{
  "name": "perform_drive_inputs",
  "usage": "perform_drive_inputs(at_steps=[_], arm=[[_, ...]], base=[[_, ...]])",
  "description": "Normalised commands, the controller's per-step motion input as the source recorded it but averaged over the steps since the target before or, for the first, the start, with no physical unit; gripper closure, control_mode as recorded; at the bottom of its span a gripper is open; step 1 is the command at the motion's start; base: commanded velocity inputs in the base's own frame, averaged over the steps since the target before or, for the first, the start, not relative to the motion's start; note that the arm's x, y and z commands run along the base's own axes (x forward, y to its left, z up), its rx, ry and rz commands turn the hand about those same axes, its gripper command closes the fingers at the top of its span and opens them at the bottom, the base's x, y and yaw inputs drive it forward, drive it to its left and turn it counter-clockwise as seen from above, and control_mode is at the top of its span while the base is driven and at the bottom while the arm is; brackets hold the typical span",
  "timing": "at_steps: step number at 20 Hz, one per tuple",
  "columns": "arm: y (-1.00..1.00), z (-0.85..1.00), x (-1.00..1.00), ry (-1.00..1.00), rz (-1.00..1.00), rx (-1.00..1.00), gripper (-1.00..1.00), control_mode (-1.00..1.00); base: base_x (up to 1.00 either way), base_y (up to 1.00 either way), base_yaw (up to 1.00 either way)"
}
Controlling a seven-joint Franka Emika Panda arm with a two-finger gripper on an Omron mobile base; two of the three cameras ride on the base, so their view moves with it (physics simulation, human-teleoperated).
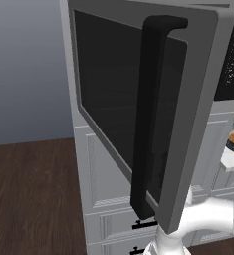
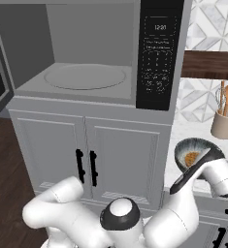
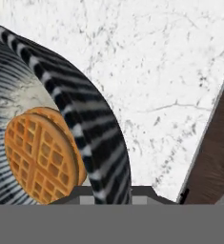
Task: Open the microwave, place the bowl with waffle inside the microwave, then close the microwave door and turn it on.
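The gripper (image 2: 197, 167) grips the bowl (image 2: 195, 151) by its hard rim, so the loose waffle (image 3: 39, 155) could slide.

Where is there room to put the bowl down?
Inside the microwave, the round turntable lies bare, walled on the left by the open microwave door and on the right by the black keypad panel. The counter's corner by the utensil jar is crowded.

We see a smooth, glossy white arm (image 2: 62, 206) made of rounded tube segments, with a dark ring around one round joint cap (image 2: 120, 213).
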Motion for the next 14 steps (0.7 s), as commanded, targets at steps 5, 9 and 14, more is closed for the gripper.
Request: perform_drive_inputs(at_steps=[5, 9, 14], arm=[[-0.04, 0.42, -0.98, -0.01, -0.11, 0.00, 1.00, -1.00], [0.00, 0.38, -1.00, 0.00, -0.16, 0.00, 1.00, -1.00], [0.31, 0.33, -1.00, -0.25, -0.14, 0.00, 1.00, -1.00]], base=[[0.00, 0.00, 0.00], [0.00, 0.00, 0.00], [0.00, 0.00, 0.00]])
